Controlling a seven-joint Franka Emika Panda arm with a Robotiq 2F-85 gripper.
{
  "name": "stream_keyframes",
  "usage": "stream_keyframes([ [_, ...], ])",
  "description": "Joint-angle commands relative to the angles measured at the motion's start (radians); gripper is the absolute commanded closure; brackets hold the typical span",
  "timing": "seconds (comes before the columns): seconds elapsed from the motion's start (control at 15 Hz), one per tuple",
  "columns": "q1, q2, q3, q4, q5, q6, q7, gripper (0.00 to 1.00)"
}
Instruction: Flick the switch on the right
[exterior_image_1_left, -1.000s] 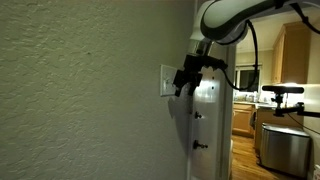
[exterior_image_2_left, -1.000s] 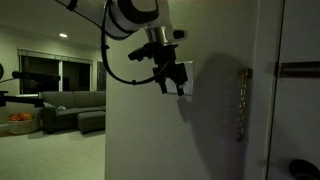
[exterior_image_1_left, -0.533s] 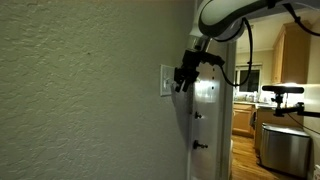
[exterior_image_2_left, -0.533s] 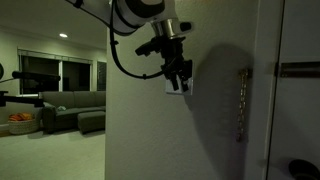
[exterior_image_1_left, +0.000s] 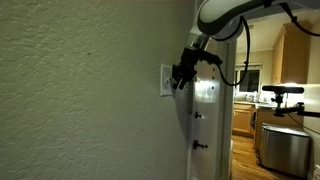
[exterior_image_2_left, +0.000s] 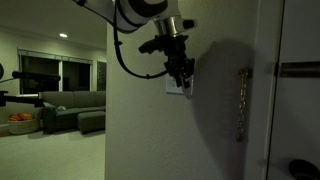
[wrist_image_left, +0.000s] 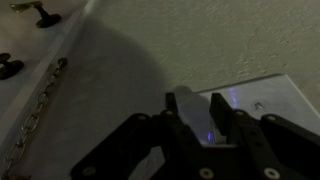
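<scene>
A white wall plate (exterior_image_1_left: 165, 80) (exterior_image_2_left: 176, 89) sits on the textured wall in both exterior views. In the wrist view the plate (wrist_image_left: 272, 106) lies to the right of the fingers. The dim light does not let me make out the switch toggle itself. My black gripper (exterior_image_1_left: 180, 76) (exterior_image_2_left: 183, 72) is close in front of the plate, fingertips just short of it. In the wrist view the gripper (wrist_image_left: 194, 97) shows two dark fingers (wrist_image_left: 171, 108) a narrow gap apart, with only wall and plate seen between them. Nothing is held.
A door chain (exterior_image_2_left: 240, 100) (wrist_image_left: 35, 112) hangs on the wall past the plate, beside a door with a dark handle (exterior_image_2_left: 300, 70). A white door edge (exterior_image_1_left: 207, 120) stands just behind the arm. A sofa (exterior_image_2_left: 60, 105) and a kitchen (exterior_image_1_left: 285, 110) lie farther off.
The gripper has risen a little and moved in toward the wall plate. Its fingers have drawn much closer together over the last second.
</scene>
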Motion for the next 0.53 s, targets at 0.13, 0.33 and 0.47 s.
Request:
stream_keyframes([
  [0.13, -0.012, 0.018, 0.003, 0.029, 0.044, 0.021, -0.009, 0.79],
  [0.33, -0.009, 0.017, 0.008, 0.038, 0.056, 0.02, -0.012, 0.89],
  [0.47, -0.006, 0.015, 0.011, 0.042, 0.054, 0.022, -0.015, 0.97],
])
